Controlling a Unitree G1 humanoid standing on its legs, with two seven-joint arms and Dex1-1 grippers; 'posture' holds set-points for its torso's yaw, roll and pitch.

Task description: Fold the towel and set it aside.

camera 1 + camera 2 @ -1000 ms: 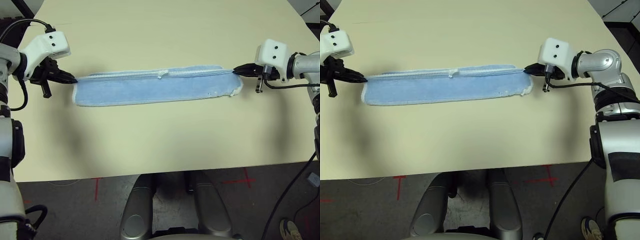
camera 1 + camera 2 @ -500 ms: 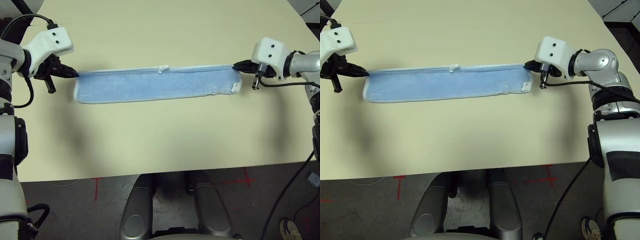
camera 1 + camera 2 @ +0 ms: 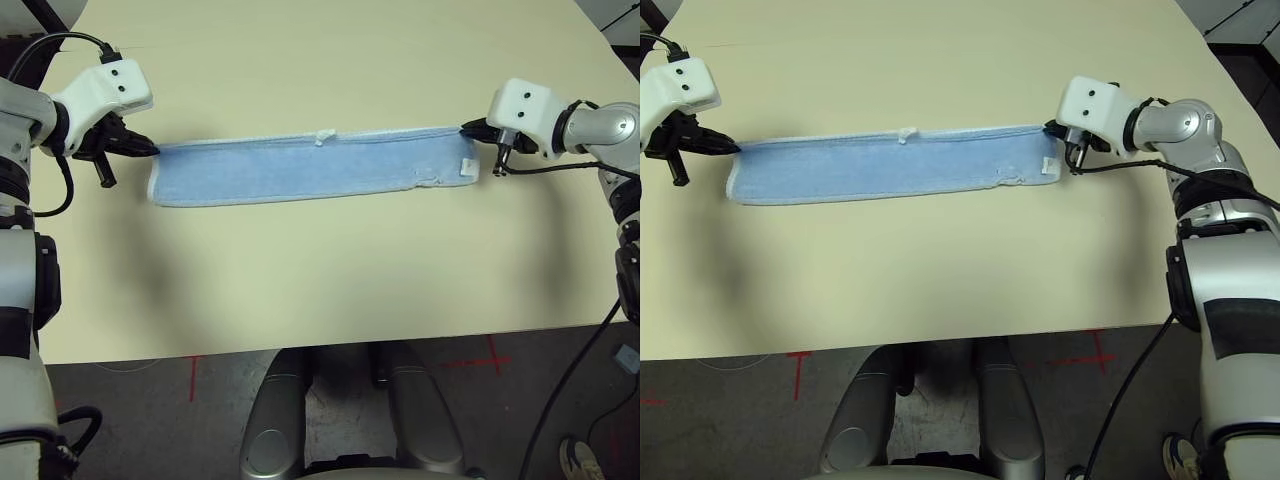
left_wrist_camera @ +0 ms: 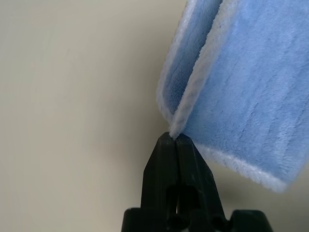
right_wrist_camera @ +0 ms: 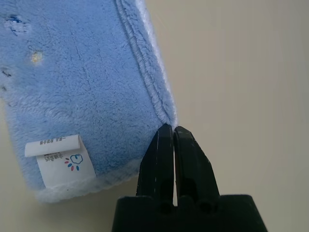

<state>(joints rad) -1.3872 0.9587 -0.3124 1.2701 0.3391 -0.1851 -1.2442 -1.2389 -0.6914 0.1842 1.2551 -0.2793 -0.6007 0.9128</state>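
You are looking down over a pale cream table [image 3: 320, 270]. Its near edge runs across the lower part of the head view, and below that edge lies a dark floor with red cross marks [image 3: 492, 358].

Farther back, about the middle of the tabletop, the towel [image 3: 310, 168] lies flat as a long, narrow band running from your left to your right. It is light blue terry cloth with white stitched edging, folded lengthwise into layers. A small white loop [image 3: 324, 136] sticks up at the middle of its far edge. At its right end a white tag [image 5: 60, 157] printed with a tiny coloured mark lies on the cloth, and a few faint embroidered specks [image 5: 19, 26] sit farther along it.

At the towel's left end the left gripper [image 3: 148, 150] meets the far corner. In the left wrist view its black fingers [image 4: 164, 159] are pressed together, with the white edging touching their tips — whether a thread of cloth is still pinched there is hard to tell.

At the right end, the right gripper [image 3: 468, 128] sits at the far corner in the same way. In the right wrist view its fingers [image 5: 161, 150] are nearly together with only a hairline slit between them, their tips against the towel's edge.

Both white wrist housings — left [image 3: 105, 88] and right [image 3: 520, 105] — flank the towel, well apart from each other.
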